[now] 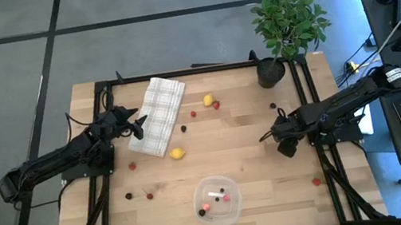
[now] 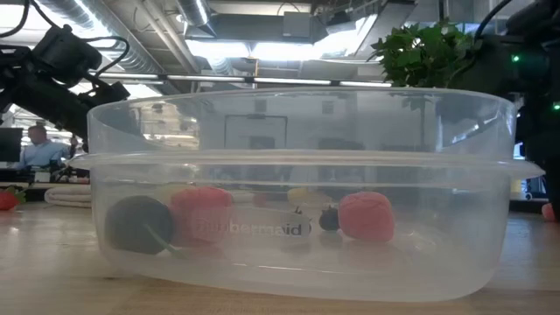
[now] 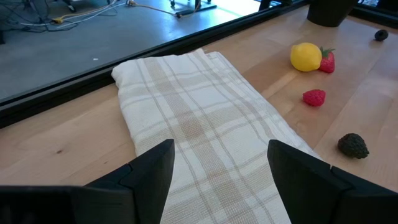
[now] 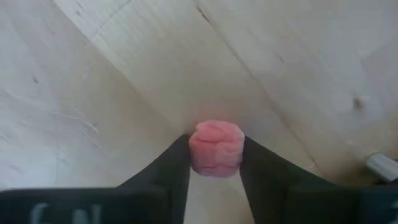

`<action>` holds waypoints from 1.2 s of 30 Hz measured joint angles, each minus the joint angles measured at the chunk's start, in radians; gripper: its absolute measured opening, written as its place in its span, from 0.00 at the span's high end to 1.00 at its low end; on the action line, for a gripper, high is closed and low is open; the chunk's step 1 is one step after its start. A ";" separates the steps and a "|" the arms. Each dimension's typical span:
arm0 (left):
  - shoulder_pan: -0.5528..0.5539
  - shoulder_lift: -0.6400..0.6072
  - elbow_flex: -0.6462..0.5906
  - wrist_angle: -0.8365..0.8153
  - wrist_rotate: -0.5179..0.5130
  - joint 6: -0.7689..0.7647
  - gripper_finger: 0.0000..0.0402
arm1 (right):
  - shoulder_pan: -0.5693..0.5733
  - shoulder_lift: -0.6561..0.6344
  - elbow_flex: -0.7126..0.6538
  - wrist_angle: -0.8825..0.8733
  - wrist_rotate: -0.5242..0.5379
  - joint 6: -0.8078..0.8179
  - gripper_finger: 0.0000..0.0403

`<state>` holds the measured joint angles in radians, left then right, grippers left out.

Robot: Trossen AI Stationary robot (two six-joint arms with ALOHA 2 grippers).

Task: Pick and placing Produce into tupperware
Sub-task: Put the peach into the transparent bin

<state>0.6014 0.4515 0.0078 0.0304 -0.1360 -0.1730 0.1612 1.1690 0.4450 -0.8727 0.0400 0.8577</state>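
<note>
The tupperware [image 1: 200, 191] is a round clear bowl near the table's front edge. The low view shows red, pink and dark pieces through its wall [image 2: 297, 262]. More produce lies loose on the wood: a yellow piece [image 1: 208, 100], another yellow one [image 1: 178, 153] and small red and dark balls. My right gripper [image 1: 281, 138] points down at the right side, shut on a pink piece [image 4: 216, 148]. My left gripper [image 3: 221, 168] stands open over the near end of a checked cloth [image 3: 199, 124] and touches nothing. My right gripper pinches the pink piece between its two fingers [image 4: 177, 168], one on each of its opposite sides [image 4: 194, 152]. The fingers come from above, pointing down. The piece stands upright between them, right at the wooden table top; I cannot tell whether it is lifted clear.
A potted green plant [image 1: 287, 22] stands at the far right corner. The folded cloth [image 1: 157, 115] lies at the far left. A red piece [image 1: 316, 181] lies near the right edge, and dark pieces [image 1: 129, 195] left of the bowl. Black frame rails run along both table sides.
</note>
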 joint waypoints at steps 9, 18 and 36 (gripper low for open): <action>0.000 0.000 0.000 0.000 0.000 0.000 0.38 | 0.000 0.003 0.053 0.025 0.011 -0.004 0.81; 0.000 0.000 0.000 0.000 0.000 0.000 0.38 | 0.000 0.003 0.201 0.484 0.009 -0.248 0.79; 0.000 0.000 0.000 0.000 0.000 0.000 0.38 | 0.049 0.096 0.389 1.047 -0.043 -0.792 0.78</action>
<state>0.6018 0.4512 0.0078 0.0306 -0.1364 -0.1734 0.2106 1.2647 0.8343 0.1740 -0.0035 0.0656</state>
